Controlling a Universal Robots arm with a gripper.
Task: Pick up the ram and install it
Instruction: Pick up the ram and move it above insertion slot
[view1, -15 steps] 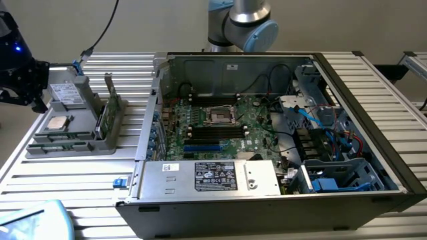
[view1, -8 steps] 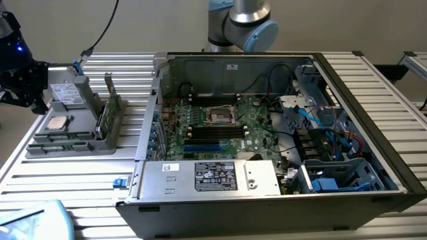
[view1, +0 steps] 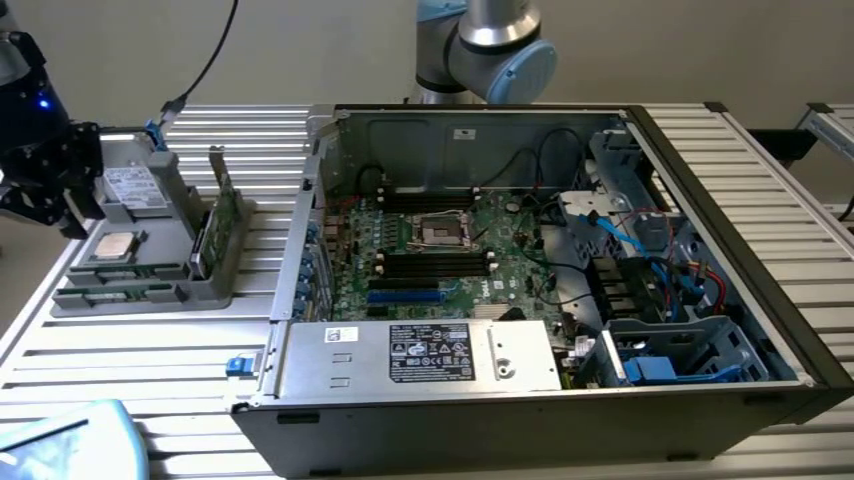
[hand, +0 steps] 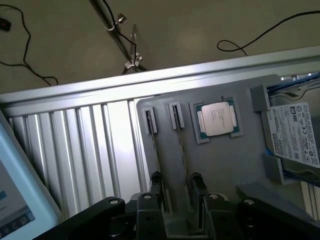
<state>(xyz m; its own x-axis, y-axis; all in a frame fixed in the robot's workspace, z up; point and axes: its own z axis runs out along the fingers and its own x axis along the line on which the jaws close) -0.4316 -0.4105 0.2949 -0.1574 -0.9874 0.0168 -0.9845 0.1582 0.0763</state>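
Black gripper (view1: 51, 195) hangs at the exterior view's far left, over the left end of the grey tray (view1: 200, 292). In the wrist view its fingers (hand: 156, 186) are spread with a clear gap and nothing's pinched between them. They hover well above the near ends of the two ram (view1: 118, 293) sticks, which lie side by side in their grooves at the front of the tray. One stick looks to run into the gap and the other lines up with a finger. Nothing is actually touching.

Moving right along the tray there's the CPU (view1: 118, 245) in its pocket, the drive (view1: 134, 185) behind it, and the tall green card (view1: 220, 225) standing on edge at the tray's right side, just beside the case (view1: 747, 250).

Inside the open case the board (view1: 454, 250) lies flat, and the dark slots (view1: 434, 268) below the CPU socket look empty to me, no green stick seated in them as far as I can see.

So my read is we're right at the start. Both sticks are in the tray, nothing is lifted and nothing is installed. The gripper is lined up at the ram, but the pick-up itself isn't done, and the whole carry-over and seating part is left.
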